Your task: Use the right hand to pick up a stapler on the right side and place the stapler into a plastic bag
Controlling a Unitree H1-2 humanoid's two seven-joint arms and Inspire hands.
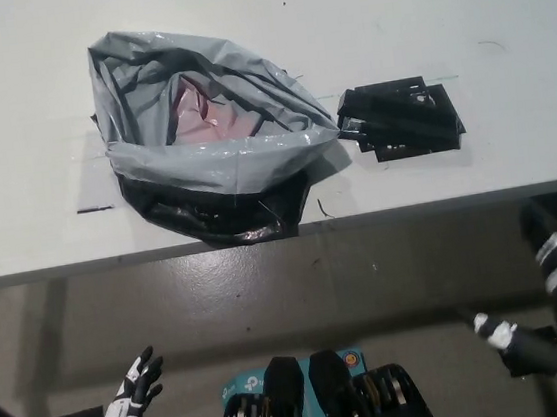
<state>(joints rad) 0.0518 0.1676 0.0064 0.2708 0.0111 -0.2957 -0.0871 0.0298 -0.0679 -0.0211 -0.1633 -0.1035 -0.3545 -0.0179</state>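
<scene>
Right now the right hand (pixel 515 343) hangs low at the bottom right, below the table (pixel 497 2) edge and well apart from everything on top. It's dark on dark down there, so can't tell if it's open or closed; nothing of the task is in it. The left hand (pixel 137 384) rests at lower left, splayed open, empty.

Outward from the right hand, up past the table edge, lies the stapler (pixel 401 119): black, flat on the white top, on the right side, just beside the plastic bag (pixel 210 141). Can't say for sure whether the two touch. The bag is grey film w/ its mouth open upward, something pink (pixel 210 116) inside, its dark lower part at the near table edge.

Handling, as a guess: the stapler looks rigid and dense, w/ a hard smooth shell, so prob. slippery in a loose pinch. Detail is too blurred to tell which end is the head. Best hold is likely from above, across the long body approx. mid-length, so it doesn't tip. The bag is soft and light and will likely shift if bumped, so release over the mouth, not against the rim.
</scene>
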